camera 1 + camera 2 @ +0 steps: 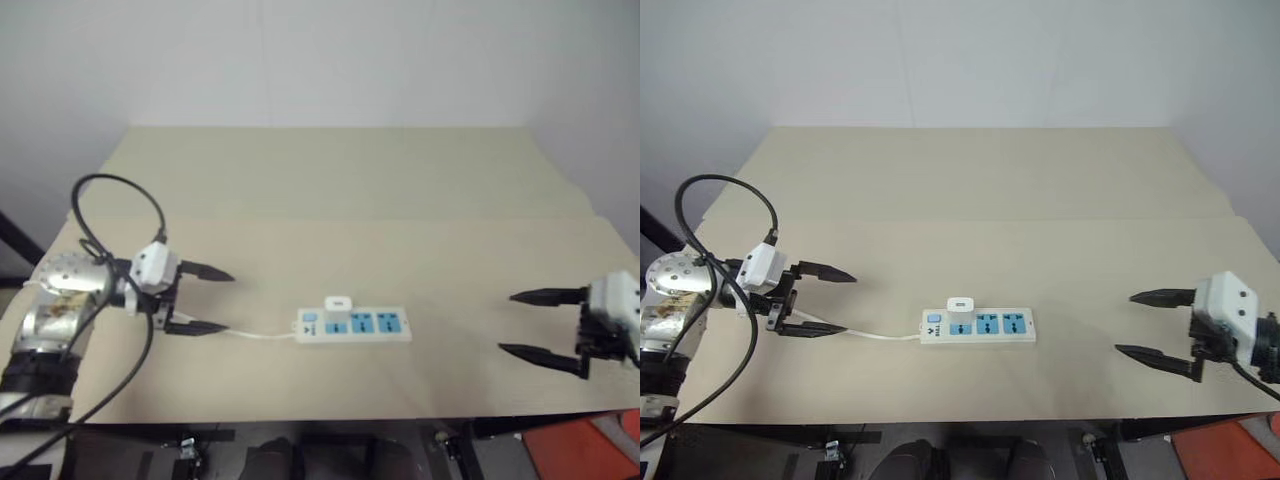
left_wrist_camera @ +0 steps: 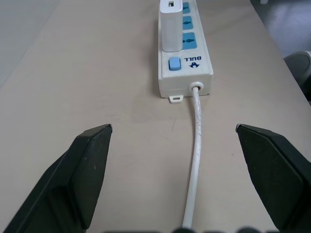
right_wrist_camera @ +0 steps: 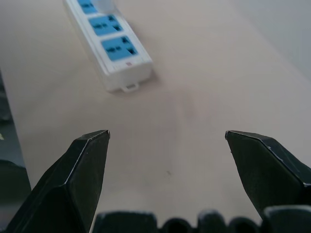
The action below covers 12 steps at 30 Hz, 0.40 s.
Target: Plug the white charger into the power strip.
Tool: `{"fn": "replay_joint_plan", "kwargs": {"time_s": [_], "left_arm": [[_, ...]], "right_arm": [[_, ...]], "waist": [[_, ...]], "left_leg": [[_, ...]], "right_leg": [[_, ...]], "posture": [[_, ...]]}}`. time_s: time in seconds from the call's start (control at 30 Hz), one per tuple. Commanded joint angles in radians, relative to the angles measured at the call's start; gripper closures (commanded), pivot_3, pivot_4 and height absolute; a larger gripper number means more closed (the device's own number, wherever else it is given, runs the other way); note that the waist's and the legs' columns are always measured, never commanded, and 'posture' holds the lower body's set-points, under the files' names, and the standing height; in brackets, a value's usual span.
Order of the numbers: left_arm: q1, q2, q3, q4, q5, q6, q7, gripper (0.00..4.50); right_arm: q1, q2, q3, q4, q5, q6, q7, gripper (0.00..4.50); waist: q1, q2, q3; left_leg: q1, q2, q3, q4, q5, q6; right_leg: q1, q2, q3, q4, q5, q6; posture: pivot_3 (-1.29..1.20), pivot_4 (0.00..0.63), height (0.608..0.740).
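The power strip [image 1: 978, 325] lies flat near the table's front edge, with a blue switch and blue sockets. The white charger [image 1: 959, 305] stands upright in the socket nearest the switch [image 2: 174, 64]; in the left wrist view the charger [image 2: 170, 26] rises from the strip [image 2: 185, 73]. My left gripper [image 1: 825, 300] hangs open to the strip's left, fingers pointing at it, straddling the thin white cord [image 2: 195, 150]. Open too, my right gripper [image 1: 1155, 324] sits well to the right of the strip, its fingertips aimed left. The right wrist view shows the strip's far end [image 3: 116, 51] with two free sockets. Neither gripper holds anything.
The beige table [image 1: 980, 200] stretches back to a white wall. A black cable [image 1: 730, 290] loops over my left arm. Something red-orange [image 1: 1240, 450] lies on the floor at the front right, below the table edge.
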Motion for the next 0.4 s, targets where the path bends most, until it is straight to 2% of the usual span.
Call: {"fn": "replay_joint_plan", "kwargs": {"time_s": [0.03, 0.23, 0.4], "left_arm": [[0.037, 0.038, 0.050, -0.091, -0.041, 0.039, -0.001, 0.07], [0.091, 0.050, 0.061, -0.153, -0.051, 0.070, 0.019, 0.07], [0.098, 0.049, 0.064, -0.172, -0.053, 0.087, 0.033, 0.07]], "right_arm": [[0.043, -0.021, -0.111, -0.025, 0.003, -0.015, 0.009, 0.00], [0.126, 0.022, -0.137, -0.083, -0.001, -0.003, -0.017, 0.00], [0.132, 0.028, -0.115, -0.122, 0.007, 0.018, -0.044, 0.00]], "waist": [[0.001, 0.000, 0.001], [0.004, -0.001, 0.002], [0.006, -0.001, 0.002]], "left_leg": [[0.000, 0.000, 0.000, 0.000, 0.000, 0.000], [0.000, 0.000, 0.000, 0.000, 0.000, 0.000], [0.000, 0.000, 0.000, 0.001, 0.000, 0.000]], "right_leg": [[0.000, 0.000, 0.000, 0.000, 0.000, 0.000], [0.000, 0.000, 0.000, 0.000, 0.000, 0.000], [0.001, 0.000, 0.000, 0.000, 0.000, 0.000]], "posture": [[0.00, 0.150, 0.740], [0.00, 0.150, 0.740], [0.00, 0.150, 0.740]]}}
